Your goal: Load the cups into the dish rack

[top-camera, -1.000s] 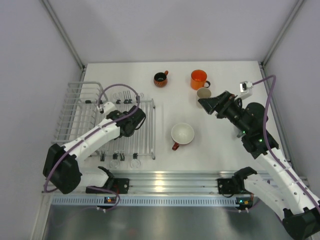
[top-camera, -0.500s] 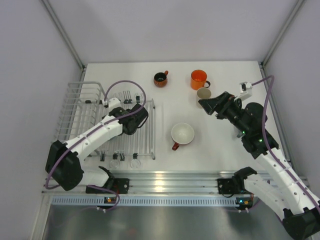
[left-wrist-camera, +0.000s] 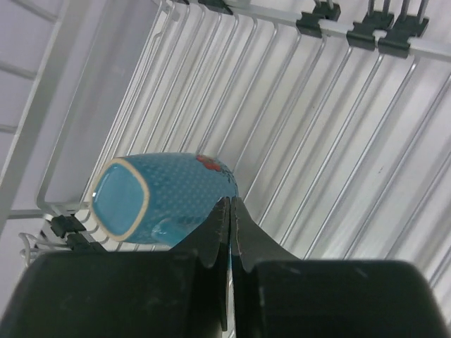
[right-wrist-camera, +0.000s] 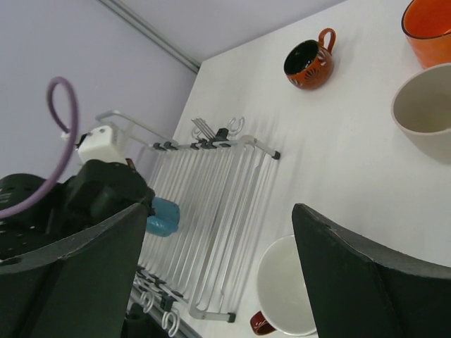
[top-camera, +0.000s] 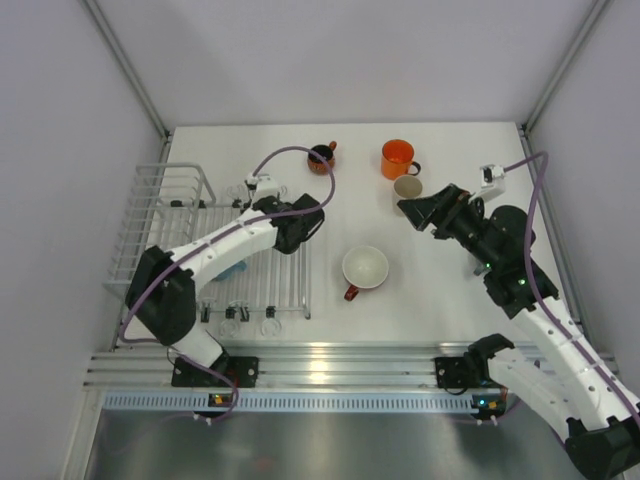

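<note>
Cups: five handled ceramic mugs, one lying in the rack and four standing on the white table [top-camera: 435, 300].
Blue mug: the turquoise-blue dotted ceramic mug [left-wrist-camera: 165, 193] with a cream-edged end lies on its side across the slats of the rack's low section, left of that section's middle.
Dish rack: the white wire dish rack [top-camera: 150, 215] sits at the left of the table, with its taller basket on the left and the low slatted part on the right.
Dark red mug: the small dark red mug with a black inside [top-camera: 321, 158] stands upright at the far side, just beyond the rack's far right corner.
Orange mug: the bright orange mug [top-camera: 398, 158] stands upright at the far side, to the right of the dark red one.
Cream mug: the cream-beige mug [top-camera: 407, 187] stands upright, just on the near side of the orange mug.
Wide mug: the wide red mug with a white inside [top-camera: 365, 268] stands upright mid-table, just right of the rack.
Left claw: the left gripper [left-wrist-camera: 227, 210] is clenched, its fingertips pressed together with nothing between them. It hangs over the slats, and whether it touches the blue mug cannot be told.
Right claw: the right gripper [right-wrist-camera: 220, 211] is released wide and empty, just on the near side of the cream mug.
</note>
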Tool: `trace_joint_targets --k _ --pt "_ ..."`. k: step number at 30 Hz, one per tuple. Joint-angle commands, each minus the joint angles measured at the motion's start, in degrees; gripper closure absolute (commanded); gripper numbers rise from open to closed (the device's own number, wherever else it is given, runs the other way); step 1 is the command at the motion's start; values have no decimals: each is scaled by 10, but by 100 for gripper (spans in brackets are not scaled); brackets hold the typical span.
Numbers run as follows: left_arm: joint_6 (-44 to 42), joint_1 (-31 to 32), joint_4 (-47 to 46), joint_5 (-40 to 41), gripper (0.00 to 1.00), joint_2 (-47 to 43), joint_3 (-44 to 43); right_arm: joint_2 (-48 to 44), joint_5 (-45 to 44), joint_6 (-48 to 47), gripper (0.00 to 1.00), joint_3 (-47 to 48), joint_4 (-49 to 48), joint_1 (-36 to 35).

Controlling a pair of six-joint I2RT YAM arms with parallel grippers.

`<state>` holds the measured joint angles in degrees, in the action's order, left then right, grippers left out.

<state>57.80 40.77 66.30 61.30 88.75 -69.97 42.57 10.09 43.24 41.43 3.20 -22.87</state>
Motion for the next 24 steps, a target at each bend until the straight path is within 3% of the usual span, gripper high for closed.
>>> trace_joint_targets --k 1,10,15,24 --pt "-26 -2 8 32 100 53 -20 -21 -16 -18 15 31 7 -6" --pt "-39 -79 -9 -2 100 81 19 -58 -45 -54 15 35 40 -7" --pt "-75 -103 -57 -48 100 59 62 -58 -47 -55 15 30 37 -7" --pt "-66 -124 -58 -74 100 10 99 -65 -52 -68 15 33 44 -7"
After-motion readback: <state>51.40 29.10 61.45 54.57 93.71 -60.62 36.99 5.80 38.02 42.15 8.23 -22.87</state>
